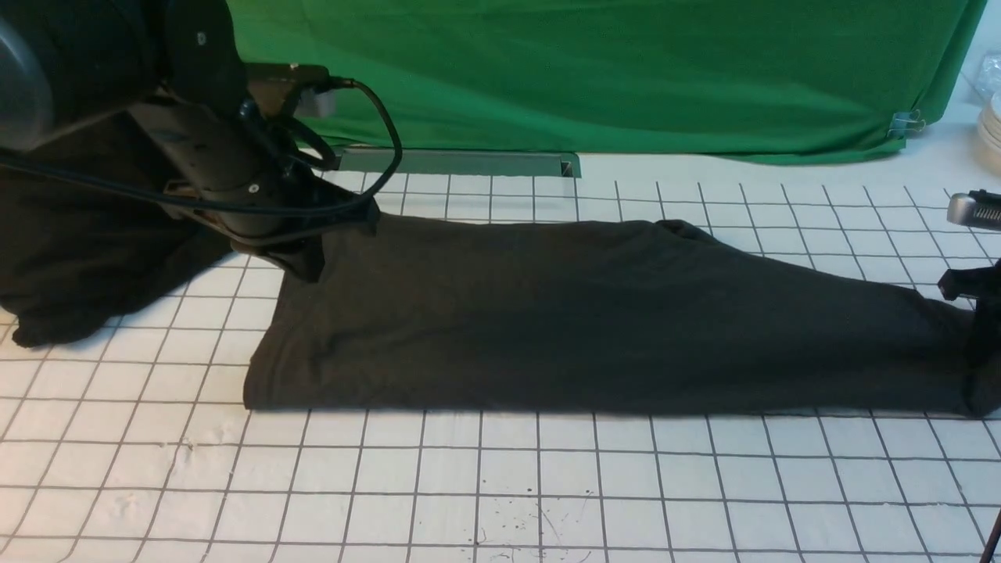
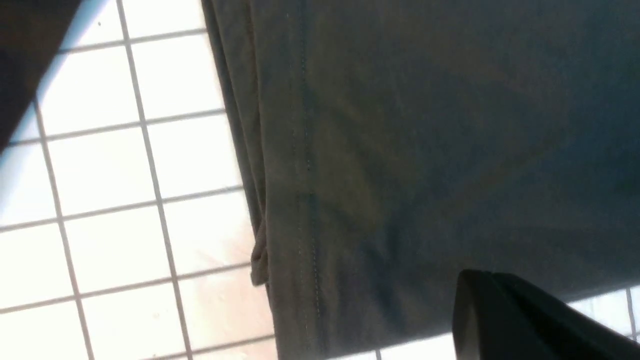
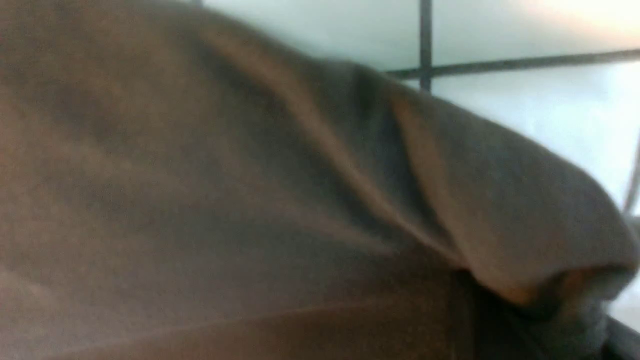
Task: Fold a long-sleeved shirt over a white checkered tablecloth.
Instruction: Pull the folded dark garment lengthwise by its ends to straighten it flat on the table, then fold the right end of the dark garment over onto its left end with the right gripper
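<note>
The long-sleeved shirt [image 1: 594, 320] lay on the white checkered tablecloth [image 1: 500, 485] as one long dark band. Its long axis ran from the robot's left to its right across the middle of the counter. The near edge was straight, and the far edge slanted toward the camera at the right end. No print or label showed on the upper face.

The left end effector [image 1: 313, 252] hovered above the band's far left corner with its jaws pressed together. The cloth there lay flat below it, so it looked to be holding nothing. In the left wrist view a stitched hem ran along the shirt's edge, and one dark fingertip [image 2: 500, 325] showed over the fabric.

The right end effector [image 1: 979, 344] stood at the opposite, right end of the band, partly cut off by the picture's edge. Its wrist view was filled by a blurred roll of fabric very close to the lens. Those jaws were closed on it.

Each arm was therefore at its own end of the long axis, with the whole shirt lying between them. Judged from that, the coming fold would run along this axis, one end carried over toward the other.

A heap of plain black cloth [image 1: 70, 258] lay near the left end and could get dragged along.
</note>
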### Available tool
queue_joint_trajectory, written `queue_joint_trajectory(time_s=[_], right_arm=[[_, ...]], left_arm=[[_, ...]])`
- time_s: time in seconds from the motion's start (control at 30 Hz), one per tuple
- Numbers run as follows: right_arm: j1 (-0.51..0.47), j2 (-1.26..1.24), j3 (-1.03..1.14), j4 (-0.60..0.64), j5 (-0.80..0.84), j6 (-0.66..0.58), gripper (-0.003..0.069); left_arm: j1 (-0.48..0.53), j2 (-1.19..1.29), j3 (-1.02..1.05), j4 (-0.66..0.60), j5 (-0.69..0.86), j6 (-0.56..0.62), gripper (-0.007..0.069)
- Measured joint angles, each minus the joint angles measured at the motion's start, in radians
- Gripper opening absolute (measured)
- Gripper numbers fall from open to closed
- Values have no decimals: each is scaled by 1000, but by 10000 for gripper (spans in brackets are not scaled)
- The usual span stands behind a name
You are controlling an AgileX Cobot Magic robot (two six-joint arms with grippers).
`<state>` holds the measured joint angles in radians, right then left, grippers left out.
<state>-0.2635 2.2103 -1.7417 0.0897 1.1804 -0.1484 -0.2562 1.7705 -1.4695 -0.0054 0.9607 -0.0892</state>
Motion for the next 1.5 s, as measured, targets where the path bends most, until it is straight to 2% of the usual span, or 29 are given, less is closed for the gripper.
queue_joint_trajectory(time_s=[0.23, 0.47, 0.67, 0.97, 1.13, 1.27, 1.5], right_arm=[[-47, -101, -60, -145, 32, 68, 31], [-2, -197, -85, -165, 37, 79, 31], [180, -305, -120, -98, 39, 79, 31], [480, -305, -211, 43, 25, 114, 31], [657, -245, -273, 141, -47, 148, 31], [750, -184, -292, 183, -111, 165, 31], [861, -60, -294, 286, -260, 180, 31]], left_arm=[[0, -3, 0, 5, 34, 10, 0], [0, -26, 0, 5, 16, 11, 0], [0, -31, 0, 5, 13, 11, 0], [13, -31, 0, 27, 4, 10, 0], [125, -49, 0, -12, 3, -1, 0], [196, -61, 0, -41, 24, 15, 0], [228, -70, 0, -76, 40, 41, 0]])
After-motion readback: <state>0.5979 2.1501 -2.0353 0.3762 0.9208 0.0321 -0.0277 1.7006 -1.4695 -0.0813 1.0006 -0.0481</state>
